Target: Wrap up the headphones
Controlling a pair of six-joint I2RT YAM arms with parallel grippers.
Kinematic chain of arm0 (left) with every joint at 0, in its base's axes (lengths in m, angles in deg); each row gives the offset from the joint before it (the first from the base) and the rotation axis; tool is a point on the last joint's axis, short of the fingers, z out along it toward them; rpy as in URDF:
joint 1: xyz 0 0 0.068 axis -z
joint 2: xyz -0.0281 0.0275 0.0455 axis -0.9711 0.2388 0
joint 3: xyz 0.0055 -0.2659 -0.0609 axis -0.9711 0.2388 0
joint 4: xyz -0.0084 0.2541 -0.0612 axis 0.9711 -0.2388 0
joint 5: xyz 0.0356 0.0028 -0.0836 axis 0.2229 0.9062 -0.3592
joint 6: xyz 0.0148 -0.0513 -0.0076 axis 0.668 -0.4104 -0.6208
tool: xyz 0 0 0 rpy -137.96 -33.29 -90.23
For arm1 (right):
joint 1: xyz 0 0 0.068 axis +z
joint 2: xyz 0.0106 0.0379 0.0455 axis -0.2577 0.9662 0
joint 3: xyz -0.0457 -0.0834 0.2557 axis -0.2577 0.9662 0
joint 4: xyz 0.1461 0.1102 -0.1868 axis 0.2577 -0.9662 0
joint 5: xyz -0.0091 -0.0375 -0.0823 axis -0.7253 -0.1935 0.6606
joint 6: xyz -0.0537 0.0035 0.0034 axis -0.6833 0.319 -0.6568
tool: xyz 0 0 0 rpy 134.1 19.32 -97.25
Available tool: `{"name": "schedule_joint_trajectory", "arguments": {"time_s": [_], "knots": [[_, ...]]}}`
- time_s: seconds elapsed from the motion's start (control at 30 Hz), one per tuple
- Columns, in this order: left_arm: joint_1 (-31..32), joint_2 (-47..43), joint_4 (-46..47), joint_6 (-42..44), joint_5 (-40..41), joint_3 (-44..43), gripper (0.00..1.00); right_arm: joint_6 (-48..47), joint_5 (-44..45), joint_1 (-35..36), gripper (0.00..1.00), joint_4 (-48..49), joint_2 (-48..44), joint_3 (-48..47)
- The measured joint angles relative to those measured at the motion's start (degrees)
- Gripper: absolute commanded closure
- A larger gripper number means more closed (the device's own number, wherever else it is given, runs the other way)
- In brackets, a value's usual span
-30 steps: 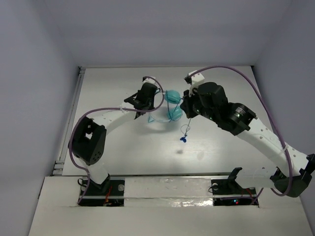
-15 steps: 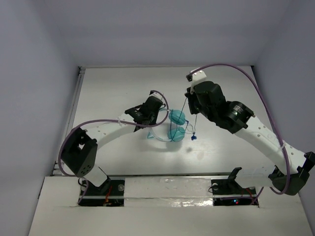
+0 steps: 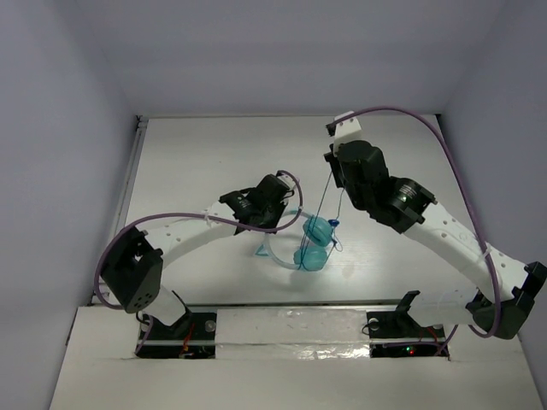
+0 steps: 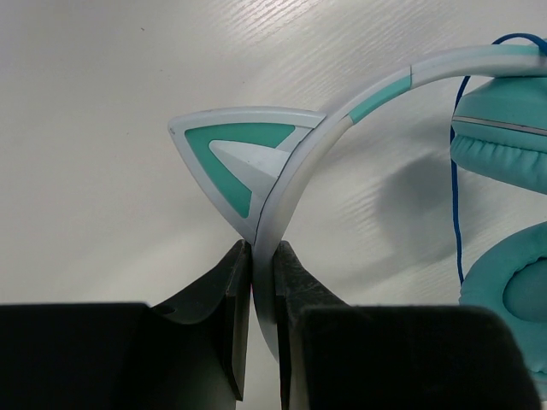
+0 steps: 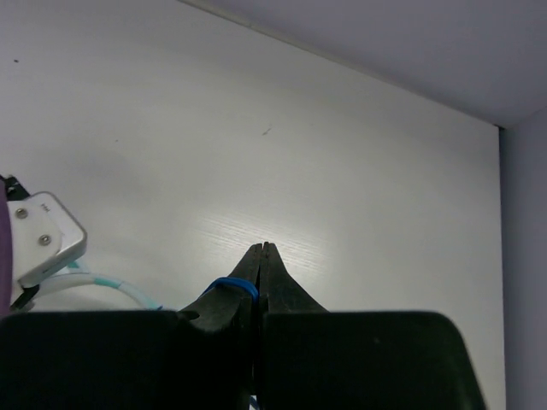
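Observation:
The teal headphones [image 3: 316, 242] hang just above the table's middle, both cups close together. My left gripper [image 3: 288, 217] is shut on their pale headband [image 4: 301, 161], beside a teal triangular ear [image 4: 229, 152]; the cups [image 4: 506, 143] lie to the right in the left wrist view. The thin dark-blue cord [image 3: 322, 205] runs taut from the cups up to my right gripper [image 3: 331, 171]. In the right wrist view that gripper [image 5: 263, 248] is shut on the cord [image 5: 232, 286], which loops over one finger. The cord's blue plug [image 3: 332, 224] dangles by the upper cup.
Purple arm cables [image 3: 427, 137] arc over both arms. White walls enclose the table [image 3: 197, 154] at the back and sides, with a rail [image 3: 128, 196] along the left edge. The left arm's white wrist part [image 5: 38, 235] shows at the left of the right wrist view.
My left gripper has carried the headphones toward the near right. The right gripper stayed near the back, and the cord now stretches taut between them with the plug drawn up to the cups.

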Motion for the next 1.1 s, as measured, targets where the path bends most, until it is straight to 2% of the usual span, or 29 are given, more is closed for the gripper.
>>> {"name": "schedule_joint_trajectory", "arguments": {"time_s": [0.1,0.27,0.4,0.73,0.97,1.1], "knots": [[0.0,-0.5,-2.4,1.7,0.4,-1.6,1.0,-1.8,1.7,0.0,1.0,1.5,0.0,0.3],[0.0,-0.5,-6.3,3.3,6.8,-4.9,1.0,-4.1,3.4,-0.2,1.0,4.3,0.0,0.3],[-0.3,-0.5,-6.8,4.6,7.0,-5.0,1.0,-5.6,4.4,-1.7,1.0,7.4,0.4,0.3],[-0.1,-7.4,-6.8,8.3,-2.1,-5.0,1.0,-5.9,4.2,-7.1,0.98,16.9,5.4,4.4],[-0.1,-11.8,-5.0,9.5,-10.2,-5.0,1.0,-2.3,-0.5,-7.2,0.96,17.5,8.0,8.0],[-0.1,-12.8,-2.7,8.9,-11.3,-5.0,1.0,1.3,-4.4,-7.2,0.96,17.2,7.1,8.7]]}}
